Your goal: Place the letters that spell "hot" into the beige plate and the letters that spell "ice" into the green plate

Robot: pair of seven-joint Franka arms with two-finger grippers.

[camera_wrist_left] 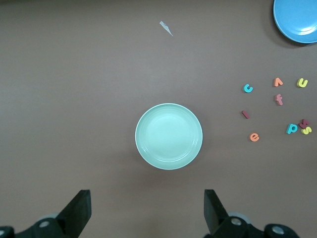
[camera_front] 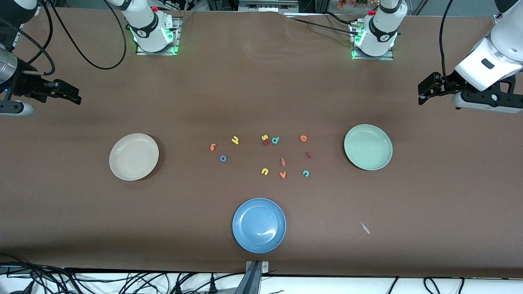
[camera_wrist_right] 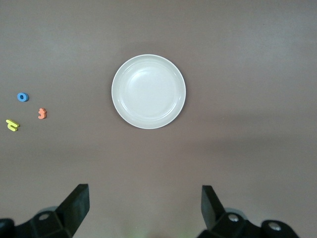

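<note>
Letters [camera_front: 265, 156] lie scattered mid-table between the beige plate [camera_front: 134, 157] and green plate [camera_front: 368, 147], both empty. Left gripper [camera_wrist_left: 146, 213] and right gripper [camera_wrist_right: 143, 210] hover above the table ends, fingers apart, empty.

Even overhead light, soft shadows, glare on blue plate [camera_front: 259, 225].

A brown table [camera_front: 261, 90] carries a beige plate [camera_front: 134, 157], a green plate [camera_front: 368, 147] and a blue plate [camera_front: 259, 225]. Small foam letters [camera_front: 265, 155] lie scattered between the beige and green plates. A pale scrap [camera_front: 365, 228] lies near the blue plate.
</note>
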